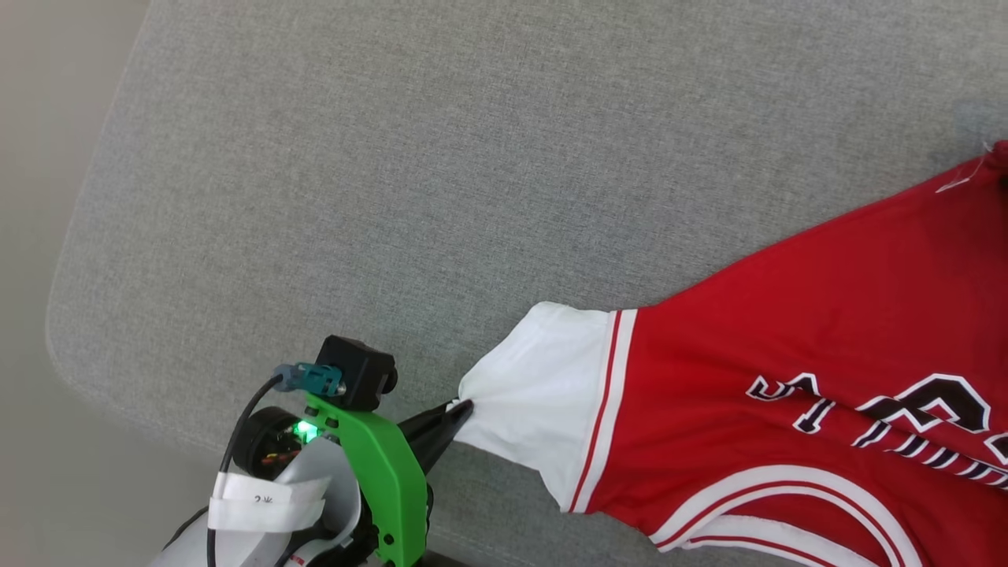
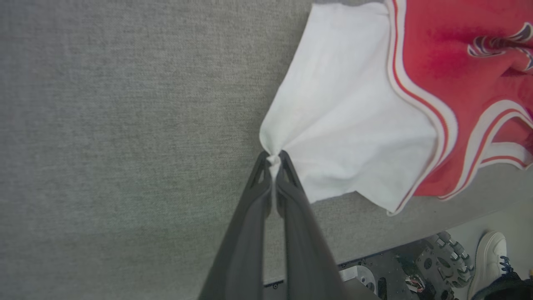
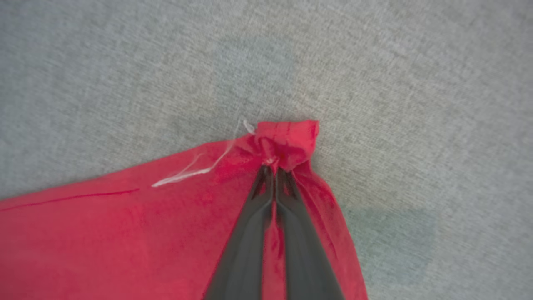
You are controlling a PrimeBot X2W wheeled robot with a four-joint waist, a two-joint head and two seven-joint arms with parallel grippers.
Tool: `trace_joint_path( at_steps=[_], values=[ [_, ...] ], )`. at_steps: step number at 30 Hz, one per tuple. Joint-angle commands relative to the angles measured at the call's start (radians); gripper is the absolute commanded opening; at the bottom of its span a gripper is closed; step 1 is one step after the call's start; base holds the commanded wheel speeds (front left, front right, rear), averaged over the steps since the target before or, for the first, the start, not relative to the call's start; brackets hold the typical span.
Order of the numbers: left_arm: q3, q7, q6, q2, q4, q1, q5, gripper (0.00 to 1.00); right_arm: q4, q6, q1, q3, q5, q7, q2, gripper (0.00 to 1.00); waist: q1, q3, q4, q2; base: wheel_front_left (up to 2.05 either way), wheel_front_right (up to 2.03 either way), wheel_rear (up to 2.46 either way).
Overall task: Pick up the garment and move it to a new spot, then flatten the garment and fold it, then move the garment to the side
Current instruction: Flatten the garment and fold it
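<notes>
The garment, a red jersey with black, white-outlined lettering, lay stretched across a grey fabric-covered surface, held at two points. The left end effector was closed tight on the outer edge of the white short sleeve. The cloth was gathered into a small bunch between its two dark fingertips and fanned away from them toward the red-and-white stripe trim. The right end effector was likewise closed, pinching a puckered corner of red fabric at the garment's far end. A loose white thread trailed just to one side of its fingers in the right wrist view. The red body spread out from both grips and rested on the surface between them. Past the surface's edge, back beside the base of the left end effector's fingers, a toothed wheel and a white shoe showed on the floor.
</notes>
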Motion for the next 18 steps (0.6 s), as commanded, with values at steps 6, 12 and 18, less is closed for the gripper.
trace_joint_path(
  at_steps=[6, 12, 18],
  values=[
    [0.019, -0.021, 0.014, 0.010, 0.004, -0.019, 0.009, 0.00, 0.048, -0.001, 0.004, -0.001, 0.022, -0.131, 0.026, 0.00, 0.0000, -0.049, -0.035, 0.0000, 0.00, 0.00, 0.00],
    [0.052, -0.037, 0.039, 0.041, -0.006, -0.011, 0.015, 0.00, 0.061, -0.001, -0.005, 0.041, 0.077, -0.292, 0.005, 0.00, 0.0000, -0.141, -0.094, 0.0000, 0.00, 0.00, 0.00],
    [0.100, -0.061, 0.070, 0.073, -0.036, -0.017, 0.030, 0.00, 0.044, -0.001, -0.001, 0.062, 0.129, -0.447, -0.012, 0.00, 0.0000, -0.226, -0.149, 0.0000, 0.00, 0.00, 0.00]
  ],
)
